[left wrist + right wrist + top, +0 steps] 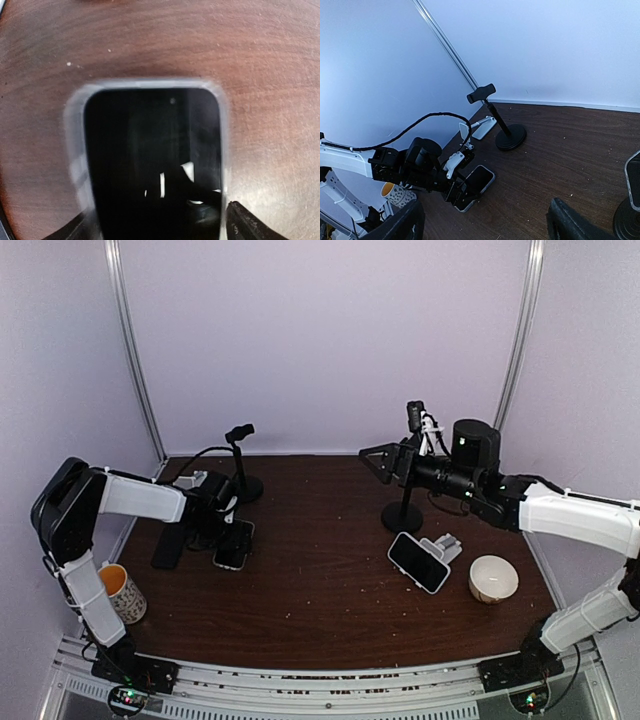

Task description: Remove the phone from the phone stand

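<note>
On the dark surface [330, 610], the tall black stand [497, 120] at the far left shows an empty clamp and the phone [232, 546] lies flat just near of its base, so I judge the removal there done. My left hand [224, 524] hangs right over that phone, fingers wide on either side and seemingly loose, so lifting clear and removing the phone still on the right stand are left, while my right hand [482, 222] is wide and empty, raised at the right. Another phone [418, 561] leans on a small pale holder [448, 544] at the near right; whether that one is mine too I cannot tell.
</note>
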`<move>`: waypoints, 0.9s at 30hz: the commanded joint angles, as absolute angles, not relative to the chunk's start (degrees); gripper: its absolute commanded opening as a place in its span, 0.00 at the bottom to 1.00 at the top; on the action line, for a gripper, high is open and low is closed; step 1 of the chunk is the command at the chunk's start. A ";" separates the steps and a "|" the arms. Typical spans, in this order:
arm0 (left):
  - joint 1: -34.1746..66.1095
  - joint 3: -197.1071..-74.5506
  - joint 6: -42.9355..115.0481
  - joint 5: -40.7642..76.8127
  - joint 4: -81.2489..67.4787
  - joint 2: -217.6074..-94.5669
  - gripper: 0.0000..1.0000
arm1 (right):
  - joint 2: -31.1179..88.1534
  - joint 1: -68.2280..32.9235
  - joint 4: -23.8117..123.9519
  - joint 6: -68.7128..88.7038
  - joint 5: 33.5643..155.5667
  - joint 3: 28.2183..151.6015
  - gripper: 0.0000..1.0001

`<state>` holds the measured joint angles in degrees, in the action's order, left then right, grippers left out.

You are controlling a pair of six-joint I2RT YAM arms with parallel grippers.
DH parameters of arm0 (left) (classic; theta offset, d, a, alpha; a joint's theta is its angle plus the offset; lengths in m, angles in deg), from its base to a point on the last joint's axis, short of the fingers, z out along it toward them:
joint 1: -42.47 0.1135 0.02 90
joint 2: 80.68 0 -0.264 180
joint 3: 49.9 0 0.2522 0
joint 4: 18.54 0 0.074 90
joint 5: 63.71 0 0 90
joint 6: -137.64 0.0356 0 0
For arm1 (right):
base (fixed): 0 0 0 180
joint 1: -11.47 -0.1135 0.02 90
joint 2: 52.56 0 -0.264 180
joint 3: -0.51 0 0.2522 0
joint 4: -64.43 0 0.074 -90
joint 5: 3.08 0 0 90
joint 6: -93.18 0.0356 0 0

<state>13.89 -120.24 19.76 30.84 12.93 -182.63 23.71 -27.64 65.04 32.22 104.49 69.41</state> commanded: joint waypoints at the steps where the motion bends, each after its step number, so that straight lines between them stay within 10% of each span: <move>1: 14.43 -119.22 19.82 33.56 11.25 -184.14 0.88 | 23.07 -27.29 64.15 31.18 104.24 71.25 0.86; 27: 12.67 -113.93 27.28 35.18 6.95 -159.18 0.98 | 17.84 -10.34 52.03 30.19 100.47 76.17 0.89</move>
